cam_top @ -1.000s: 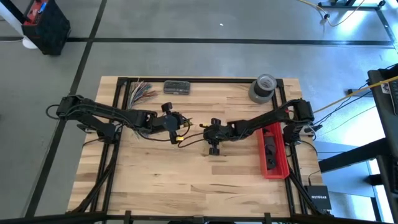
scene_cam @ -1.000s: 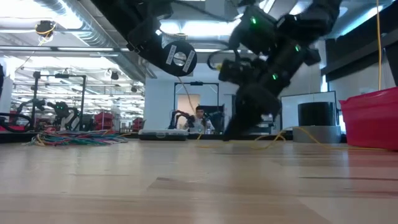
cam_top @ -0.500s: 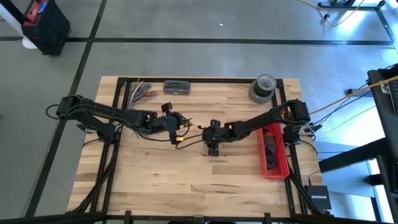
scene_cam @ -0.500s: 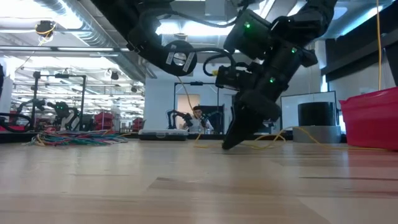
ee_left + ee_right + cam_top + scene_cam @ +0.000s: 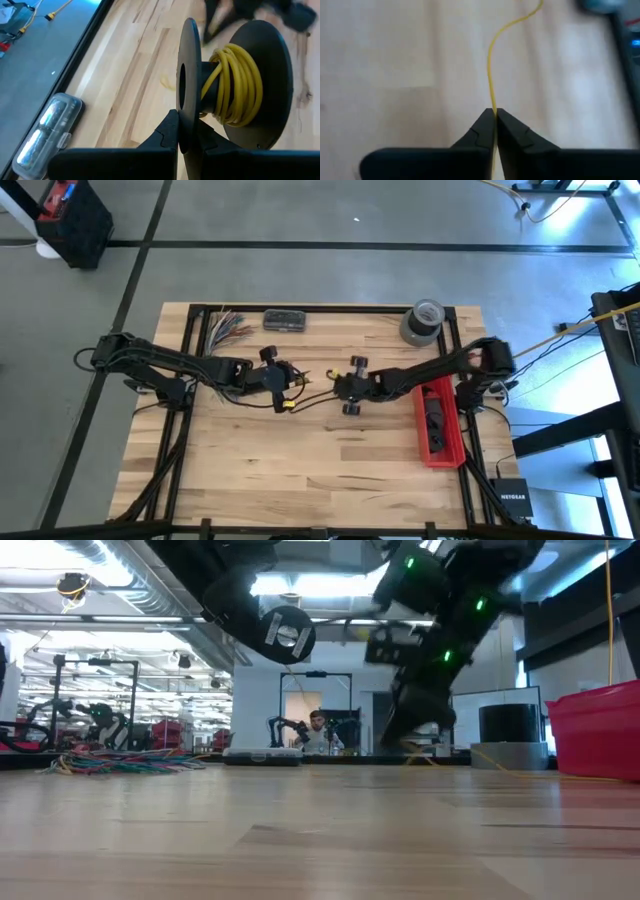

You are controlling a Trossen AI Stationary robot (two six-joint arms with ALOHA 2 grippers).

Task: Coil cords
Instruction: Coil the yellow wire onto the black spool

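Two dark arms are reaching toward each other over the middle of my wooden table (image 5: pixel 300 470). Along its right edge, a red bin (image 5: pixel 440 425) is lying beside a roll of grey tape (image 5: pixel 422 321). My left gripper (image 5: pixel 186 131) is clamping the rim of a black spool (image 5: pixel 235 85) wound with yellow cord (image 5: pixel 235 85). My right gripper (image 5: pixel 494 116) is pinching a loose strand of that cord, fingers closed tight on it, just right of the spool near the table's centre.
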